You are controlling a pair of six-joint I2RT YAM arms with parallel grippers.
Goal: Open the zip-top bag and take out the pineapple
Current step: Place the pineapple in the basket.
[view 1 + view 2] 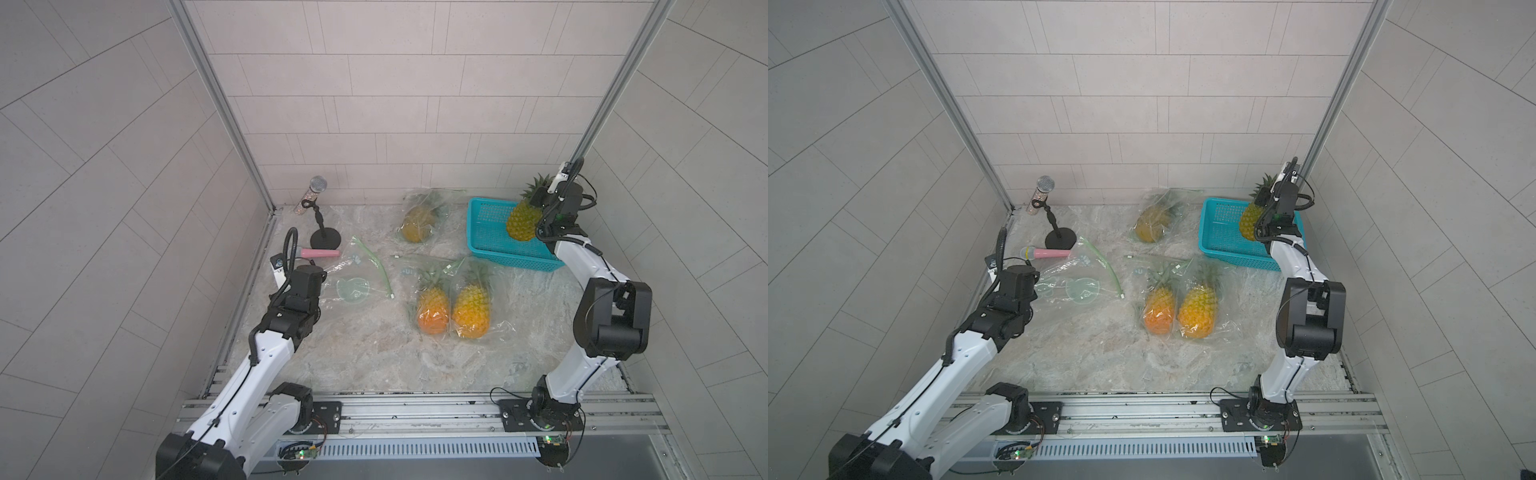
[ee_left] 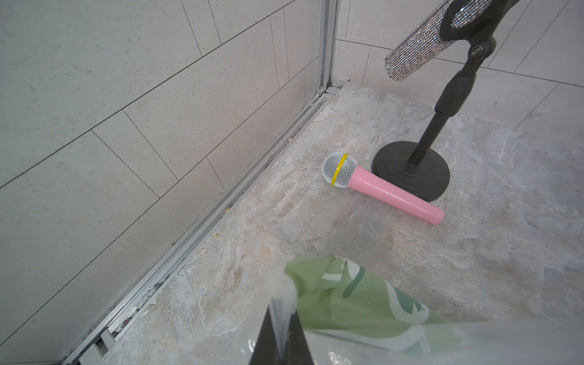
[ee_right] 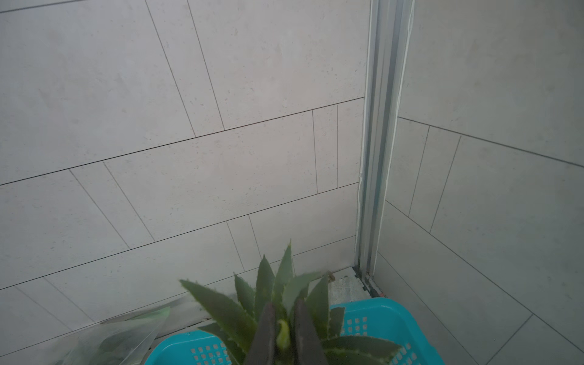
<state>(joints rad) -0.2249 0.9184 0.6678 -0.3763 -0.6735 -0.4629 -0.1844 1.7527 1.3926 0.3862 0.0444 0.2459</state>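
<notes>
You have open counter (image 1: 353,357) along the near edge, and a lane between the slack bag (image 1: 357,286) and the two bagged pineapples (image 1: 471,305). The microphone stand (image 1: 325,240) and pink microphone (image 1: 322,253) crowd the far left corner; the basket (image 1: 511,253) and a third bagged pineapple (image 1: 417,224) block the back.

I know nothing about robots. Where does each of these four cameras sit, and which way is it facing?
Both top views: high above the front rail, looking down at the table; both arms show.
Left wrist: on the left arm, looking past the left gripper, shut on the empty bag, toward the pink microphone.
Right wrist: on the right arm, looking over the right gripper, shut on the held pineapple, toward the back corner.
Shared: right wrist and top views both show the teal basket.
</notes>
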